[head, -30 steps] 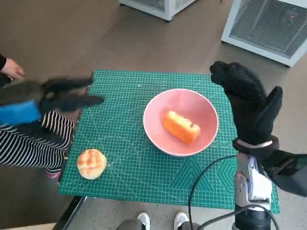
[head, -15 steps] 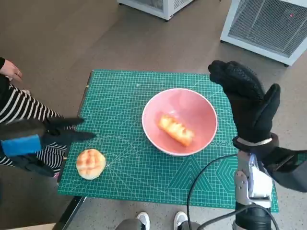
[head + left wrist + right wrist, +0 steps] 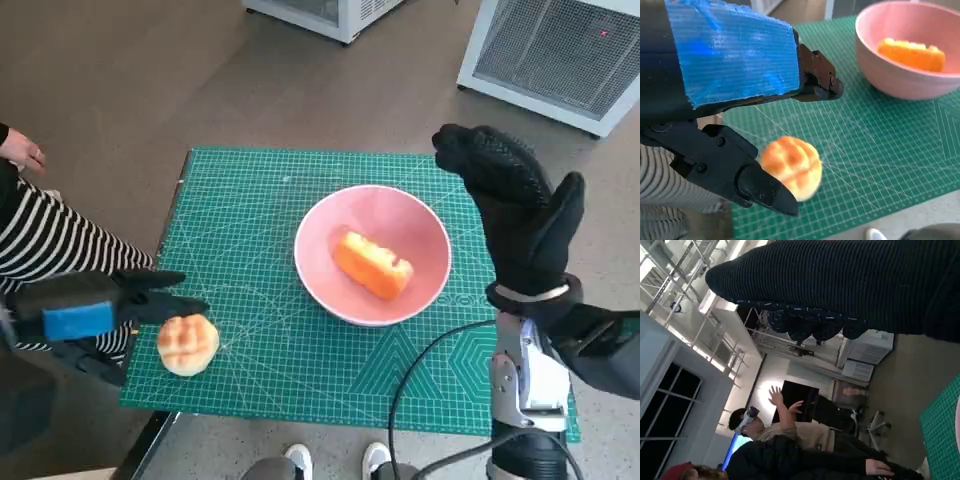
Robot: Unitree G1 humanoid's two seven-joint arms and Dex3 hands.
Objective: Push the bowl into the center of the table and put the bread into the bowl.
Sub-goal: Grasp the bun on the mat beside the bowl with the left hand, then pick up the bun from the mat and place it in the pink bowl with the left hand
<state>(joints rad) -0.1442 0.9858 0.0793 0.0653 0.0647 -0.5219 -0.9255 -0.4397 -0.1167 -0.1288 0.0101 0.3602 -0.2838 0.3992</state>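
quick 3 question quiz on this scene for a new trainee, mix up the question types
1. True or false: the pink bowl already holds an orange piece of bread.
2. Which hand is beside the round bun? A) left hand B) right hand
3. Fill in: the bun lies on the green ____.

Key: 1 true. 2 A. 3 mat.
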